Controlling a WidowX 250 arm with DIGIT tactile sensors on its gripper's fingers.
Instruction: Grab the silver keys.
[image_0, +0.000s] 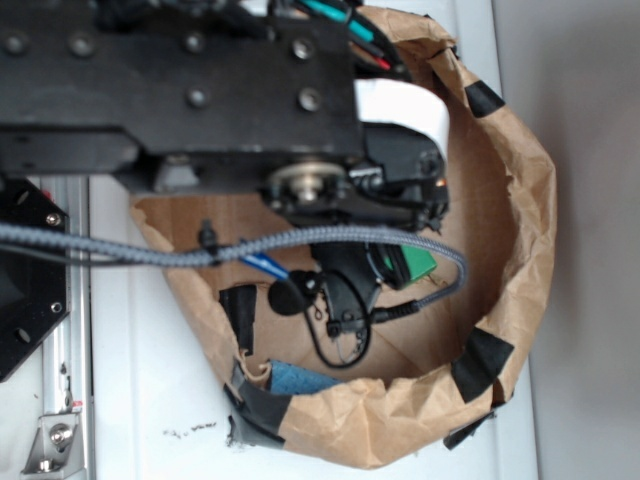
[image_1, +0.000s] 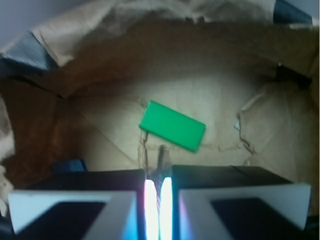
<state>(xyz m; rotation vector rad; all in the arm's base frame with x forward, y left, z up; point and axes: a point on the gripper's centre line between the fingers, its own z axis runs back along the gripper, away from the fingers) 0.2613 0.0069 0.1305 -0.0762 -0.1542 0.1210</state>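
One thin grey key shank (image_1: 161, 159) pointing away between nearly clenched pincer (image_1: 158, 200) fingers, green block (image_1: 172, 125) just beyond, slanted, brown paper nest (image_1: 100, 60) around.

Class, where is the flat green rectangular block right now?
In the wrist view, the flat green rectangular block lies mid-frame on the floor of the brown paper bag, just beyond the claw.

Soft daylight in the exterior view; the wrist view is dim, blurred, with glare between the claw (image_1: 158, 210) pads.
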